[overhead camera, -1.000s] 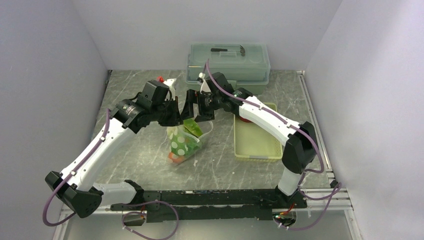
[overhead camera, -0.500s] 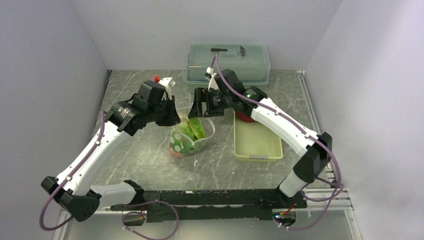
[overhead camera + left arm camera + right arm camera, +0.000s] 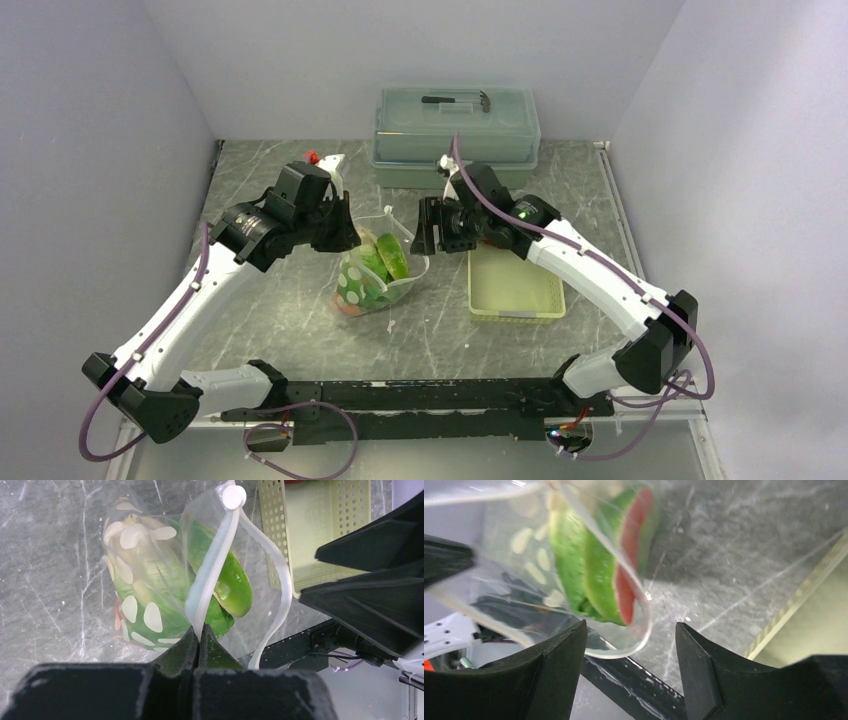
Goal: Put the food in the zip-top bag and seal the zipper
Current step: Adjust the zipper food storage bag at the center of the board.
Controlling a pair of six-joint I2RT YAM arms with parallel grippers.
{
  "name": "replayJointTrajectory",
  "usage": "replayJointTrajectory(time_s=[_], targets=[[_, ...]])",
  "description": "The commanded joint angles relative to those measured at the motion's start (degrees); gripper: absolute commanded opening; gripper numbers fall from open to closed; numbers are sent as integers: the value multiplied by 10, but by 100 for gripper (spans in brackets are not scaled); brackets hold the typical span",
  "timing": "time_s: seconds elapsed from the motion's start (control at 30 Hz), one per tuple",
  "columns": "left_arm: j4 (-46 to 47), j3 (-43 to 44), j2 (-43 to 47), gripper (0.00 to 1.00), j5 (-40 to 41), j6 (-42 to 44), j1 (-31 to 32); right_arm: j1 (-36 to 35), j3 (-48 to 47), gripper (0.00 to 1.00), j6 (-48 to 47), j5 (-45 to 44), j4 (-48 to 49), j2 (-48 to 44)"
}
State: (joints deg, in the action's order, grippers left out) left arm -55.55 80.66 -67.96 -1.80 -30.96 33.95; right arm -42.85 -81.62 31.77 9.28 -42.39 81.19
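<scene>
The zip-top bag (image 3: 372,280), clear with white dots, stands open on the table. My left gripper (image 3: 199,632) is shut on its zipper (image 3: 212,565) at the mouth's left end and holds that edge up. Inside lie leafy lettuce (image 3: 155,597), a watermelon slice (image 3: 624,555) and an orange-red piece (image 3: 347,308) at the bottom. My right gripper (image 3: 631,630) is open just right of the bag's mouth, nothing between its fingers (image 3: 559,670). The bag's curved rim (image 3: 644,630) hangs in front of them. In the top view the right gripper (image 3: 428,228) sits between bag and tray.
A pale yellow-green perforated tray (image 3: 515,290) lies right of the bag, under my right arm. A lidded grey-green box (image 3: 457,125) stands against the back wall. The black base rail (image 3: 420,395) runs along the near edge.
My right gripper has pulled back to the right, away from the bag's mouth, its jaws narrowing. The watermelon slice now lies in the bag. The left gripper keeps its hold.
</scene>
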Motion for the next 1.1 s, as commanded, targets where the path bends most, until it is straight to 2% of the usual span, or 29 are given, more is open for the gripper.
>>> replayJointTrajectory(time_s=[0.0,0.37,0.7,0.77,0.8,0.83,0.87,1.07], targets=[[21,28,14,0,3,-4,-1,-2,51,66,6,-9,30,-18],[18,33,13,0,-7,-5,-1,-2,85,48,28,23,81,2],[7,40,17,0,-5,-8,-1,-2,80,38,31,36,104,34],[7,40,19,0,-6,-8,-1,-2,79,29,30,37,104,39],[7,40,19,0,-5,-7,-1,-2,77,19,30,37,104,40],[7,40,20,0,-5,-7,-1,-2,76,3,30,36,103,40],[7,39,20,0,-3,-7,-1,-2,74,0,31,31,101,36],[3,30,21,0,10,-7,-1,-2,32,0,8,1,61,21]])
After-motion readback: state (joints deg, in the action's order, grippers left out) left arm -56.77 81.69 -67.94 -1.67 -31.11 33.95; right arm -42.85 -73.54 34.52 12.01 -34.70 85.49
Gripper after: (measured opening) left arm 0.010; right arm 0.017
